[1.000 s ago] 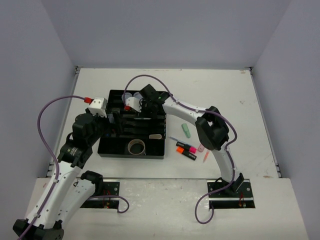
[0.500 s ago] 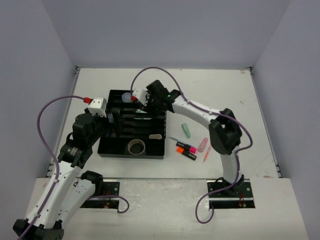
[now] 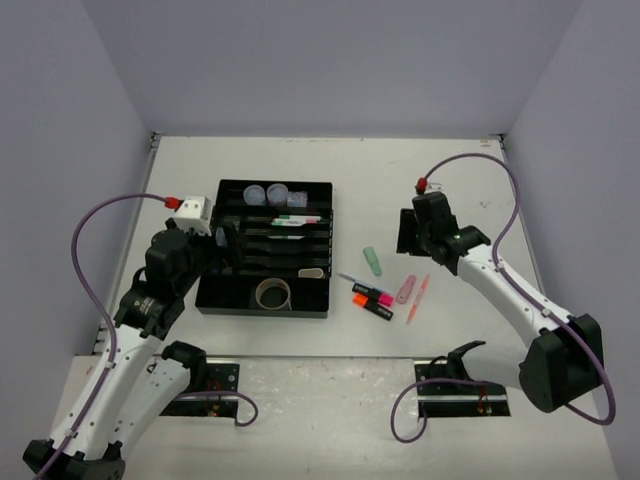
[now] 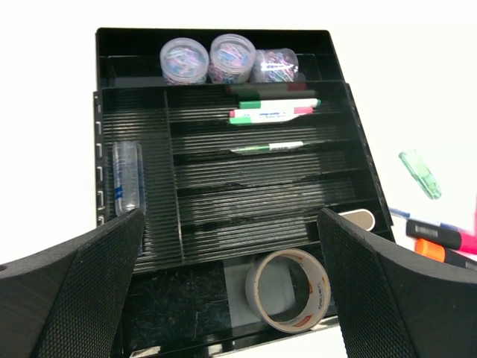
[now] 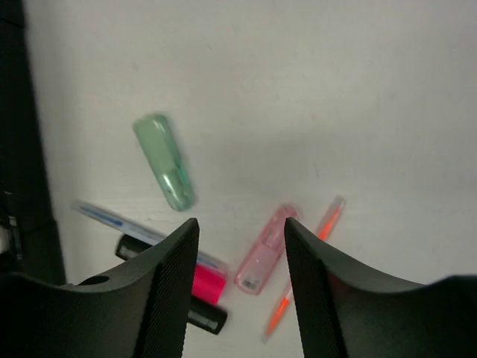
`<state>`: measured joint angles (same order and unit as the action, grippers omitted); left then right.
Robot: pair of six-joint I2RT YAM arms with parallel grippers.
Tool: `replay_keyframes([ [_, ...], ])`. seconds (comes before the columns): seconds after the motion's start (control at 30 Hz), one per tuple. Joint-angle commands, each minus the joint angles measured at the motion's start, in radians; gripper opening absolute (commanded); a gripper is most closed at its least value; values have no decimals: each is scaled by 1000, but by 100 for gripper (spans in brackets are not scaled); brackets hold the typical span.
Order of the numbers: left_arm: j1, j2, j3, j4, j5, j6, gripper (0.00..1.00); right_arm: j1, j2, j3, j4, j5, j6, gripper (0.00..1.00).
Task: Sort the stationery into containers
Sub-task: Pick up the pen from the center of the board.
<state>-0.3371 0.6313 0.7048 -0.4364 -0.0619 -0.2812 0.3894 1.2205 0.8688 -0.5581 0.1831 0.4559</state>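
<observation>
Highlighter (image 5: 264, 253), the pale pink one, lies slantwise under your right claw (image 5: 240, 227), which gapes half-open and empty.

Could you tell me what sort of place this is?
Probably a lab test booth: grey walls enclose a white table, two robot arms are bolted at its near edge, and stationery lies in and beside a black organiser tray.

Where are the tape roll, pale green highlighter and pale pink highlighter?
tape roll (image 4: 317, 294), left wrist view, ring's inner wall
pale green highlighter (image 5: 165, 161), right wrist view, mid-body
pale pink highlighter (image 5: 264, 252), right wrist view, mid-body
</observation>
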Motion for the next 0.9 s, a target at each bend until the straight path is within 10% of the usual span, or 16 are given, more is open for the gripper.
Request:
replay_keyframes([
  [0.0,-35,3,23,5,-20,-18,100,-57,-60,-72,-113,-6,194,45],
  [0.87,-133,-37,35,-22,-82,-28,100,-136,184,-150,-32,-87,243,30],
])
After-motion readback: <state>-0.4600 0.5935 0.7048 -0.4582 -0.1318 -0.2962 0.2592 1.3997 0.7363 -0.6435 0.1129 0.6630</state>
